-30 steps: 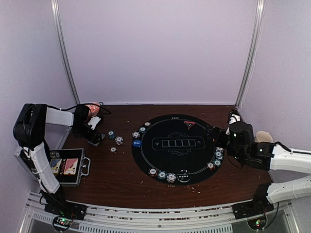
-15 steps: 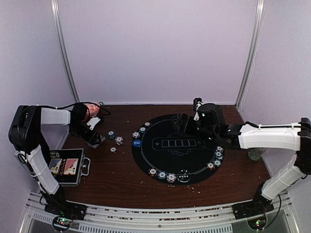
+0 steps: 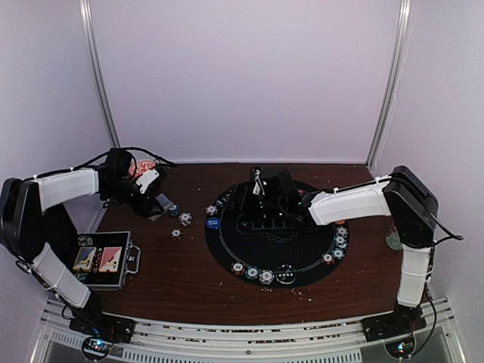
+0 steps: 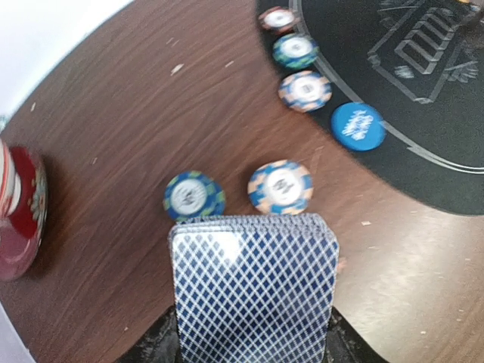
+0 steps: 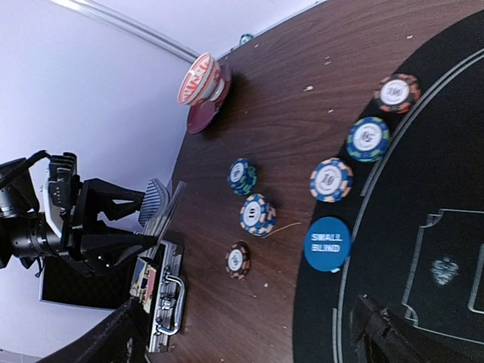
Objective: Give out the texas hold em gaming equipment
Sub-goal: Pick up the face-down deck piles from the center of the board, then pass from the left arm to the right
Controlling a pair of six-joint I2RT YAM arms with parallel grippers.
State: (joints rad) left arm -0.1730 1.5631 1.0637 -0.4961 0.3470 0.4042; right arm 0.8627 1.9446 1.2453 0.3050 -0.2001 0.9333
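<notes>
Left gripper (image 3: pixel 157 203) pinches the deck (image 4: pixel 253 291) just above the tabletop (image 4: pixel 113 113), beside two loose chips (image 4: pixel 280 187). Farther in, right gripper (image 3: pixel 238 199) hangs spread wide over the mat's (image 3: pixel 302 243) left side. Looks like dealing time: next, the right must reach across, nip one top card and carry it to a seat.

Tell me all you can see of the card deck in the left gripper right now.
The stack of playing cards, backs in a blue-and-white diamond lattice with rounded corners, looks glossy and catches glare. Its far edge is slightly fanned. The left gripper clamps its near end, backs toward the wrist camera, apparently above the brown wooden table. Beyond it lie a teal striped chip and an orange-and-blue striped chip, not touching it. No faces show.
</notes>
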